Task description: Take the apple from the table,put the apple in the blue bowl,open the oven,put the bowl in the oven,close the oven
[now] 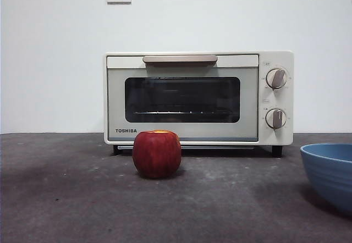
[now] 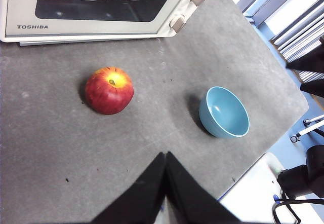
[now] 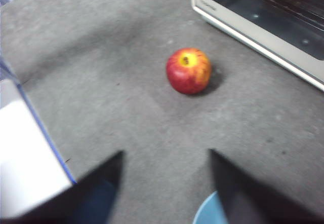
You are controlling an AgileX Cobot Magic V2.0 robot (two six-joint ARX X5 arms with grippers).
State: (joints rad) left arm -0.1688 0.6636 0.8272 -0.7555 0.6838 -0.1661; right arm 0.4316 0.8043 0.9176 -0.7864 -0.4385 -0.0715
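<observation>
Front view: dark red apple (image 1: 157, 153), yellowish top, upright on table (image 1: 66, 199).

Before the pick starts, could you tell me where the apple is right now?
The apple sits on the table just in front of the closed oven, below its TOSHIBA logo, well apart from the blue bowl at the front view's right edge.

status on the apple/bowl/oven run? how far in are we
Nothing done yet. The apple sits on the table in front of the shut oven; the blue bowl is empty beside it. In hand: the right gripper, jaws open, hangs above the table facing the apple; the left gripper waits, jaws shut. Left: grasp apple, bowl it, open oven, load bowl, close.
</observation>
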